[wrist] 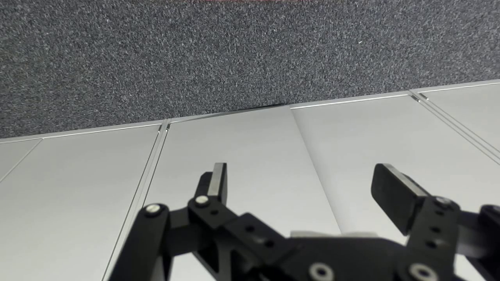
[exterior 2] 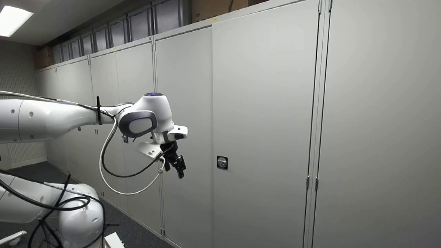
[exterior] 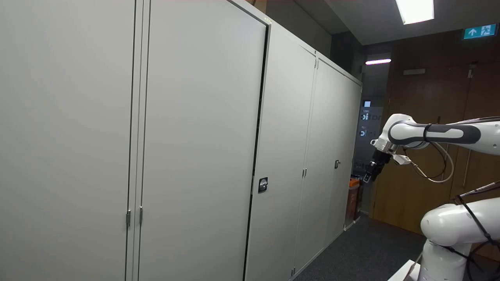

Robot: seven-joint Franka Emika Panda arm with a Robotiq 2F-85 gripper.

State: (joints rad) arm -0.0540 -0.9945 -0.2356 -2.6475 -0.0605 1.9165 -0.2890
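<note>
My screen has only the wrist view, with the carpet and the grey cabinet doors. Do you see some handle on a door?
Observer: Yes, in an exterior view a cabinet door has a round handle.
Operator: Does the gripper touch that round handle?
Observer: No, in that view the gripper hangs apart from it.
Operator: And what stands on top of the cabinets?
Observer: In an exterior view, a row of grey boxes.

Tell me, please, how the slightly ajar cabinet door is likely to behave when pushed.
The cabinet door would probably swing, given the hinge along one edge. It looks stiff, being flat and unwarped. Its smooth surface may offer little grip beyond the handle.
</note>
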